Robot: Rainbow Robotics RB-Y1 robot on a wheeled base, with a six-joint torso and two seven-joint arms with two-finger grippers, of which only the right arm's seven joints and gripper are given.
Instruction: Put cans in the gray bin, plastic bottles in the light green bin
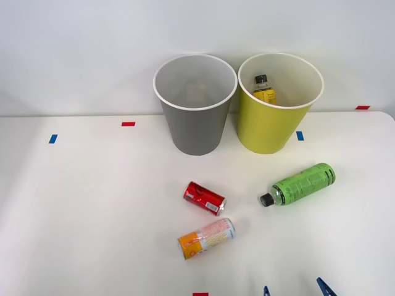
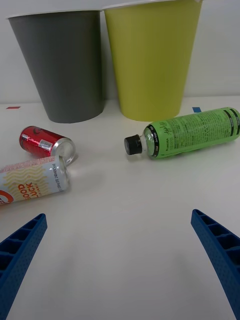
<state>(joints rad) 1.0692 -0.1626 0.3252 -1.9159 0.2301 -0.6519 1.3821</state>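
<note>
The right gripper [image 2: 120, 260] hangs wide open above the table [image 1: 92, 216]; ahead of it lie the green bottle [image 2: 192, 132], red can [image 2: 45, 143] and orange can [image 2: 32, 180], bins beyond.

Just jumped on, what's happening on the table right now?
The right gripper is open and holds nothing, low over the table. The small yellow-labelled bottle is already in the light green bin. The green bottle, red can and orange can lie on the table. The gray bin looks empty.
</note>
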